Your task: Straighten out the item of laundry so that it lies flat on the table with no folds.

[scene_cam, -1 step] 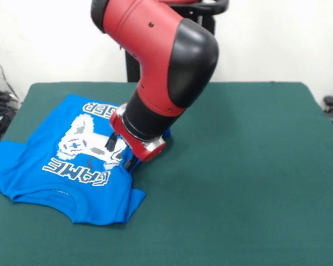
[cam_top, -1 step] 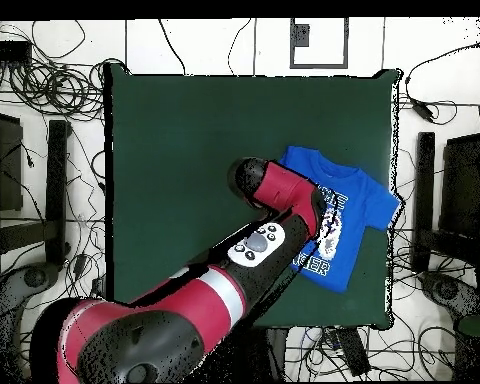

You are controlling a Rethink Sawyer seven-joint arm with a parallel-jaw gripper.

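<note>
The small bright blue short-sleeved T-shirt (scene_cam, -1 step: 72,166) with its white pixel game-controller print lies print-up toward the left edge of the wide dark green felt-topped table (scene_cam, -1 step: 244,166), one sleeve reaching that edge and the collar pointing at the near edge. Its left half looks fairly smooth. Further right the cloth bunches — the hem side disappears under the red and black arm (scene_cam, -1 step: 161,61), and a small flap sticks out at the lower right corner of the shirt. The gripper (scene_cam, -1 step: 122,152) is pressed low onto the shirt's right edge, and its fingers are spread open. To do this step well, I'd say it should catch only the top layer at that bunched edge and draw it outward toward the bare middle of the table, low and slow — lifting high would likely drag the whole shirt.
</note>
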